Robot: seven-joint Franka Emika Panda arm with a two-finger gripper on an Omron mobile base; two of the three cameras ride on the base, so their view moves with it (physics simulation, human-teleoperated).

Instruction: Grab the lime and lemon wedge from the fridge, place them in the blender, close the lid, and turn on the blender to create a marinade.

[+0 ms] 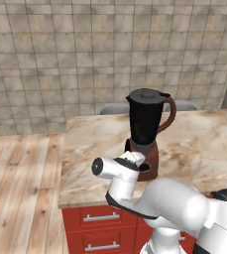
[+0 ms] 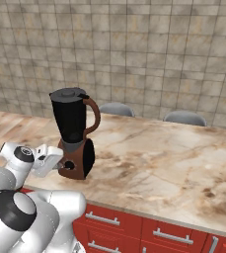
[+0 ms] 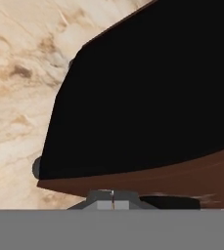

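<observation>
tool (image 3: 112, 199) shut, blender (image 1: 147, 131) base half-hidden

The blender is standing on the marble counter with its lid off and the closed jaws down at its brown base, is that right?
Not quite: the lid is on, capping the jug of the blender, as the left base view shows. The rest holds: the blender stands on the marble counter, and the gripper, jaws closed, is at its brown base.

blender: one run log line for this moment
lid: on blender | fingers: together, at blender base | counter: marble
</observation>
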